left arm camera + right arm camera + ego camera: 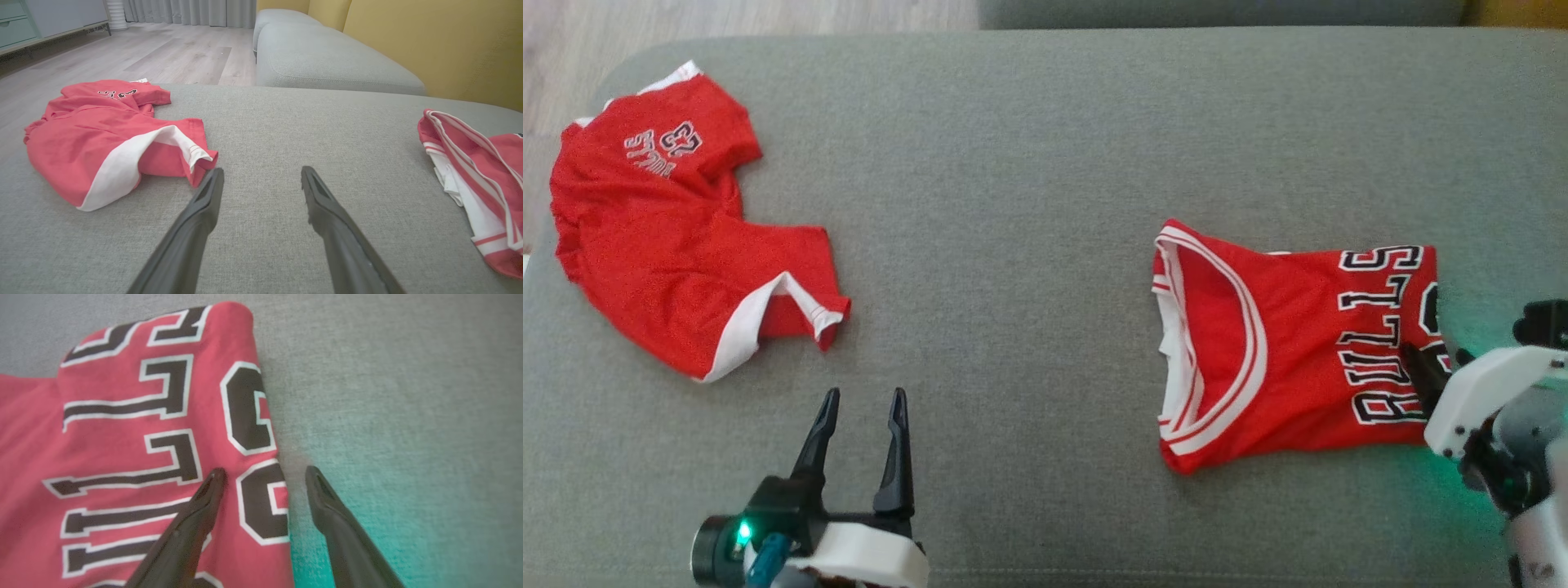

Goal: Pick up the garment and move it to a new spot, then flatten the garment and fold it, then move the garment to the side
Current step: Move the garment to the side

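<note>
1. Head view: a broad grey cushion [1013,163] carries two red garments, well apart.
2. Folded red jersey [1282,351]: lies flat at the cushion's right side. Its white-striped neckline faces the middle, and the black "BULLS" lettering runs toward the right edge.
3. Crumpled red garment [662,245]: bunched at the cushion's far left, with white trim showing and a number and lettering on its far part.
4. Left tool [865,396]: fingers apart, holding nothing, over bare cushion near the crumpled garment's white-trimmed corner and clear of it.
5. Right tool [265,471]: fingers apart, straddling the jersey's lettered edge. One finger is over red cloth, the other over bare cushion; contact cannot be told.
6. Left wrist view: wood floor [163,53], a second grey cushion [327,61] and a yellow backrest [449,41] lie beyond.
</note>
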You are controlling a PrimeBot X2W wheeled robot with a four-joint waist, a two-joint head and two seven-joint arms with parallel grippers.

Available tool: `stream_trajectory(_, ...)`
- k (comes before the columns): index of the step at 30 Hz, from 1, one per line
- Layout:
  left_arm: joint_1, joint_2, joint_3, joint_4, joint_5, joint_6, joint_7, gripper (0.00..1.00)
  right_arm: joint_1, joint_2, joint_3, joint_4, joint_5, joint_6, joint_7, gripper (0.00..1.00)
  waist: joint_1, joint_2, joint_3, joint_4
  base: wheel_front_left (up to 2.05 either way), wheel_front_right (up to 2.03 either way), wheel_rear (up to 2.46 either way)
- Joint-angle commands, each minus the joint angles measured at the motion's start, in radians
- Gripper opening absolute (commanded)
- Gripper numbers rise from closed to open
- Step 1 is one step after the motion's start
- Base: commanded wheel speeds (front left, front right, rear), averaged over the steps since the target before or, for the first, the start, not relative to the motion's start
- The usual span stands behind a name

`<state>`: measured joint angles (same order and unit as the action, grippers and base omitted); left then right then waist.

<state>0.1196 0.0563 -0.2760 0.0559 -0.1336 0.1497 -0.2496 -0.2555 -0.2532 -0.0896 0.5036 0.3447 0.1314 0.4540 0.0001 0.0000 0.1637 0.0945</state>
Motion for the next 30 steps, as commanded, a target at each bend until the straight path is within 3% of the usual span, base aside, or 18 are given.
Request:
stream_trajectory(1, -0.038, -0.006, 0.029, -0.03, 0.001, 0.003, -0.012, 1.0, -0.055, -0.021, 0.024, -0.018, 0.016, -0.001, 0.01, 1.0, -0.0001, 0.0, 0.009, 0.01, 0.0, 0.0, 0.0)
stream_trajectory(3, -0.041, -0.006, 0.029, -0.029, 0.002, 0.004, -0.012, 1.0, -0.067, -0.026, 0.04, 0.005, 0.032, -0.001, 0.024, 1.0, -0.0001, 0.0, 0.013, 0.013, 0.0, 0.0, 0.0)
stream_trajectory(4, -0.043, -0.006, 0.03, -0.029, 0.003, 0.004, -0.012, 1.0, -0.074, -0.025, 0.045, 0.012, 0.05, -0.001, 0.027, 0.91, -0.0001, 0.0, 0.016, 0.014, 0.0, 0.0, 0.0)
stream_trajectory(5, -0.044, -0.006, 0.03, -0.03, 0.003, 0.005, -0.012, 1.0, -0.082, -0.025, 0.044, 0.016, 0.068, -0.001, 0.024, 0.0, -0.0001, 0.0, 0.019, 0.015, 0.0, 0.0, 0.0)
stream_trajectory(10, -0.055, -0.006, 0.025, -0.041, -0.001, 0.012, -0.012, 1.0, -0.146, -0.044, 0.023, 0.011, 0.106, -0.001, -0.03, 0.0, -0.0001, 0.0, 0.048, -0.011, 0.0, 0.0, 0.0)
stream_trajectory(17, -0.108, -0.006, 0.01, -0.065, 0.027, -0.001, -0.012, 1.0, -0.324, -0.126, -0.048, 0.045, -0.005, -0.001, -0.15, 0.0, -0.0001, 0.0, 0.167, -0.085, 0.0, 0.0, 0.0)
stream_trajectory(23, -0.18, -0.006, -0.009, -0.089, 0.08, -0.026, -0.012, 1.0, -0.51, -0.208, -0.198, 0.164, -0.161, -0.001, -0.279, 0.0, -0.0001, 0.0, 0.288, -0.12, 0.0, 0.0, 0.0)
stream_trajectory(30, -0.193, 0.001, 0.001, -0.128, 0.111, -0.02, -0.012, 1.0, -0.648, -0.287, -0.408, 0.309, -0.344, -0.001, -0.364, 0.0, -0.0001, 0.0, 0.382, -0.116, 0.0, 0.0, 0.0)
